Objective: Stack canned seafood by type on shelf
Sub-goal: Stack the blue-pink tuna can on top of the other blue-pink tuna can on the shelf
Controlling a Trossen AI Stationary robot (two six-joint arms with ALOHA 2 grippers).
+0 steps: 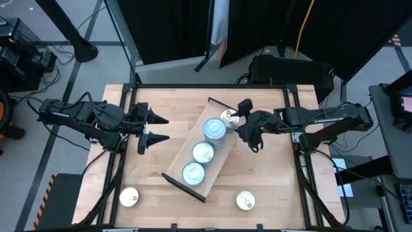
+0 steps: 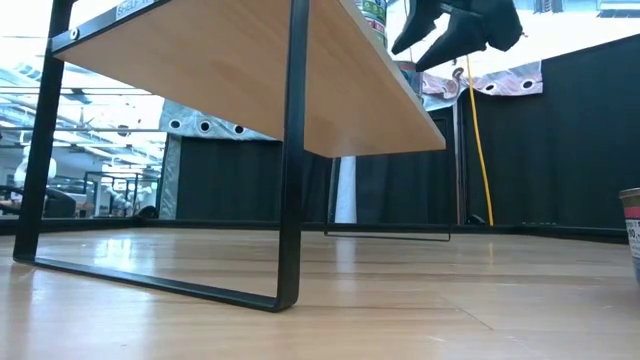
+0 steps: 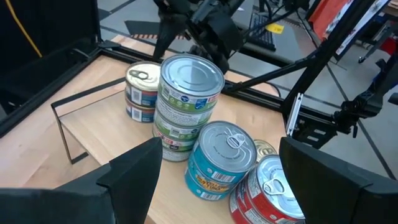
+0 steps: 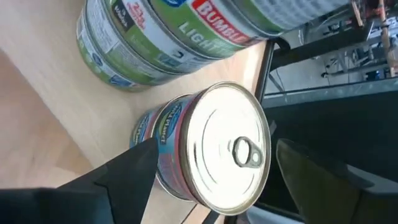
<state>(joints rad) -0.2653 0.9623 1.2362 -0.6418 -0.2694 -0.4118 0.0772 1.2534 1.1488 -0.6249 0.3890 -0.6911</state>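
Observation:
The shelf (image 1: 222, 151) lies slantwise across the middle of the table and carries a row of tin stacks. Blue-topped stacks stand at its near end (image 1: 193, 173), middle (image 1: 203, 153) and further back (image 1: 215, 128). A short stack with a pale pull-tab top (image 1: 230, 117) stands at the far end. My right gripper (image 1: 243, 125) is open at that stack, one finger on each side of the top tin (image 4: 217, 149). I cannot tell whether either finger touches it. That tin rests on another tin (image 3: 140, 107). My left gripper (image 1: 165, 129) hangs open to the left of the shelf, holding nothing.
Two loose pull-tab tins lie on the tabletop near the front edge, one at the left (image 1: 129, 197) and one at the right (image 1: 245, 200). The shelf's dark end rails (image 1: 184, 185) stand up at both short ends. Bare wood lies on either side of the shelf.

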